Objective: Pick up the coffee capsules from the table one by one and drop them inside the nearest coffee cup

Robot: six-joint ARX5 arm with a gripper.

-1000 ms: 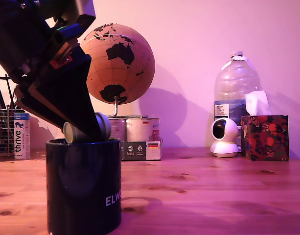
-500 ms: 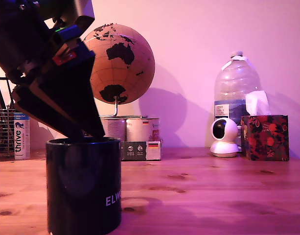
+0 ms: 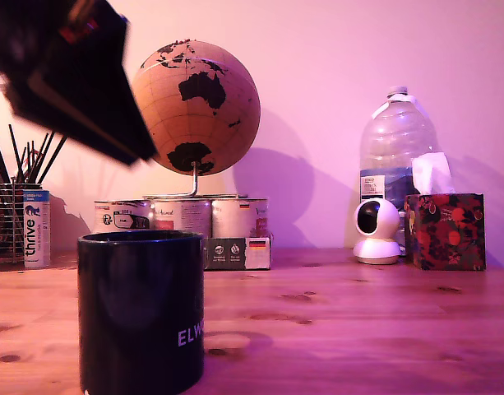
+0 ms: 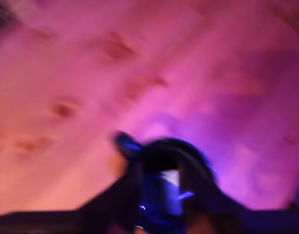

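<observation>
jaws blurred above the coffee cup (image 3: 141, 309), grip state unclear; a hasty swing could topple it on the desk (image 3: 358, 321).

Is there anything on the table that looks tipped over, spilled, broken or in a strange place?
Nothing stands out. The black mug stands upright on the wooden table, and the tins, the globe, the water bottle and the tissue box behind it are upright too. No spill shows. The wrist view is too blurred to check.

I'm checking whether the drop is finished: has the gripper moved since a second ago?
Yes. In the exterior view the gripper has risen up and toward the view's left, away from the rim of the coffee cup, and now sits level with the globe.
</observation>
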